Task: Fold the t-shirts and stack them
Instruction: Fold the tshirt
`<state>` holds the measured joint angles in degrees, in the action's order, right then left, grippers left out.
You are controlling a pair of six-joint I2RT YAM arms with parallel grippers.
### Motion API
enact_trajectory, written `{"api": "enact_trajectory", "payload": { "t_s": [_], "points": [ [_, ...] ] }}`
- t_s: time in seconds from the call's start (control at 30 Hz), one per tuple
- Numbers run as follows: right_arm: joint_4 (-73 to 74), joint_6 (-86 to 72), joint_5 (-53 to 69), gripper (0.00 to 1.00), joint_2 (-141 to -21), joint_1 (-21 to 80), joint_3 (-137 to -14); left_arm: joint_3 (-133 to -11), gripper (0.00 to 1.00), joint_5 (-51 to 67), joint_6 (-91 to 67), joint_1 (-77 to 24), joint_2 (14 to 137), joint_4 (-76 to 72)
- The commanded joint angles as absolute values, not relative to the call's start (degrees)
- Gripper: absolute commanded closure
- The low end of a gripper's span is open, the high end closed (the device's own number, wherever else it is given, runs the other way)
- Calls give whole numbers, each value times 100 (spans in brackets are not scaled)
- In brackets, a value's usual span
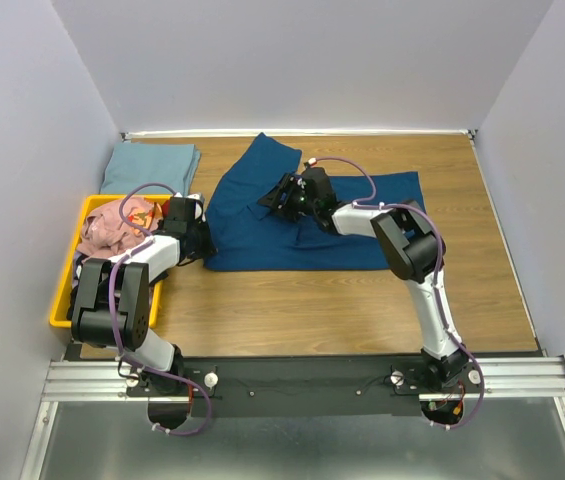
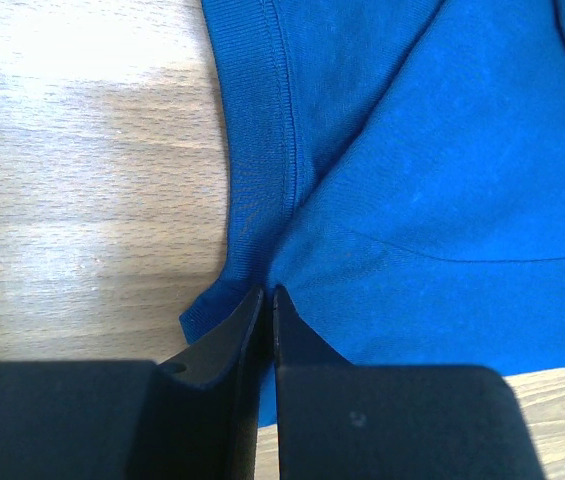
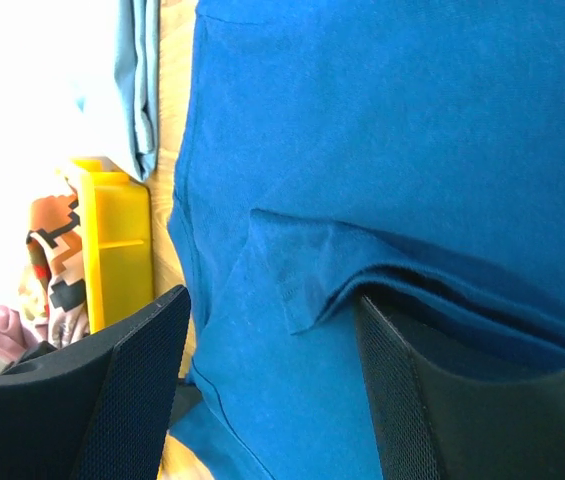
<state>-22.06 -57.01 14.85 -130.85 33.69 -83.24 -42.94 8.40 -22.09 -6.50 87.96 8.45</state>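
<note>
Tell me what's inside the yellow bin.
A crumpled pink t-shirt and orange-and-black printed cloth fill the yellow bin. The left arm covers its near end; anything underneath is hidden.

One deep blue short-sleeved cloth t-shirt (image 1: 262,235): plain, with hem stitching in the same blue; it reads brighter blue in both wrist views. One pale grey-blue folded cloth t-shirt (image 1: 150,166): plain. One dusty pink crumpled cloth t-shirt (image 1: 110,230): plain, with an orange-red patch beside it. One blocky-print cloth (image 3: 54,262): orange, white and black pixel-like pattern. One rectangular yellow plastic bin (image 1: 65,295): uniform yellow. One wooden table top (image 1: 342,310): mid-brown, lengthwise grain. The left gripper (image 2: 267,295) and right gripper (image 3: 270,300): matt black, the right's pads fine-meshed. The left arm (image 1: 122,290) and right arm (image 1: 407,245): black and white, with purple cables (image 1: 347,165).
</note>
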Motion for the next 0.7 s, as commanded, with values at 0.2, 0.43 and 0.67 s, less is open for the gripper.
{"api": "enact_trajectory", "payload": {
  "t_s": [0.2,0.43,0.67],
  "points": [
    [-2382,-5862,1740,28,-13385,3410,-8850,-4157,87,615,-2109,-694,8736,1204],
    [-2338,-6003,1688,28,-13491,3331,-9263,-4148,87,598,-2100,-712,8727,1213],
    [-1961,-5836,1529,27,-13667,3103,-9615,-4148,87,589,-2083,-729,8736,1222]
  ]
}}
